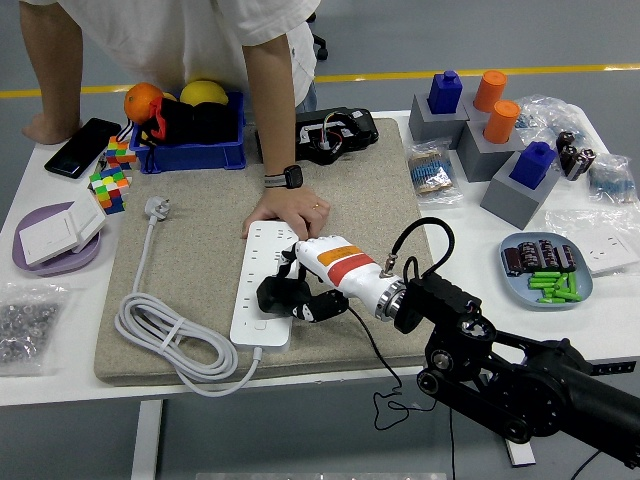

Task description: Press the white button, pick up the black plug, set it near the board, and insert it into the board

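Observation:
A white power strip [262, 312] lies on the beige mat [200, 250], its white button [260, 325] near the front end. My right hand [300, 285] reaches in from the lower right, white with an orange band, and is shut on the black plug [277, 294]. The plug sits over the strip's lower sockets; I cannot tell if its pins are in. A person's hand [288, 212] presses on the strip's far end. The strip's white cable [160, 335] coils at the mat's left front, ending in a white plug [157, 208].
A blue bin [190, 150] with toys, cubes [108, 185], a phone [82, 146] and a purple plate [40, 255] stand at the left. Grey blocks [500, 160] with coloured pegs and a tray of parts [545, 270] are at the right. A black device [335, 135] lies on the mat's back edge.

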`<control>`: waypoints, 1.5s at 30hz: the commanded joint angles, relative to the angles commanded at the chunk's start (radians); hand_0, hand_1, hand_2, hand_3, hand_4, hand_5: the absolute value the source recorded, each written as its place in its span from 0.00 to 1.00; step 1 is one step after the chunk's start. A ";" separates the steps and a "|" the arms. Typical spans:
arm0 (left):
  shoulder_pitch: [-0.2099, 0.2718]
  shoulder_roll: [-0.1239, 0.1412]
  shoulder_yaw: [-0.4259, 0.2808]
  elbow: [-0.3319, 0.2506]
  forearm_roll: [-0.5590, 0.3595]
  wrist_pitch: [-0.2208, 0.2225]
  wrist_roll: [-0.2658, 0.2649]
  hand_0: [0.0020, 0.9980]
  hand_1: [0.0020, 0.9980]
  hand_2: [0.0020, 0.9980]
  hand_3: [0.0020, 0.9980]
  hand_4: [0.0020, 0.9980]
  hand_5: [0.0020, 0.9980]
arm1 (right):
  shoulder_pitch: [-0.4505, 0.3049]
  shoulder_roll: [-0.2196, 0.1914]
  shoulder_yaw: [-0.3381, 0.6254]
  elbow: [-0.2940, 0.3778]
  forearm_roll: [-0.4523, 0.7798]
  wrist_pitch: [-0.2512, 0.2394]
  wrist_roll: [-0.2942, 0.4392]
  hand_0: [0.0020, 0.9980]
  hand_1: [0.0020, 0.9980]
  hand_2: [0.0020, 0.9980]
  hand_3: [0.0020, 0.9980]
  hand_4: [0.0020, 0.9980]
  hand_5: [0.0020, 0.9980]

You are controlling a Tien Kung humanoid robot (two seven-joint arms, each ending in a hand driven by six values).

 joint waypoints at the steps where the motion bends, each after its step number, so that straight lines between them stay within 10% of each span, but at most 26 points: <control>1: 0.000 0.000 0.000 0.000 0.001 0.000 0.000 0.65 0.64 0.63 0.68 0.51 0.11 | -0.001 0.000 0.002 -0.002 -0.001 -0.001 0.000 0.29 0.43 0.42 0.47 0.80 0.00; 45: 0.007 -0.004 -0.006 0.000 0.009 0.001 -0.001 0.65 0.64 0.63 0.68 0.51 0.11 | -0.042 -0.013 0.039 0.057 -0.012 0.015 -0.016 0.31 0.44 0.45 0.47 0.85 0.00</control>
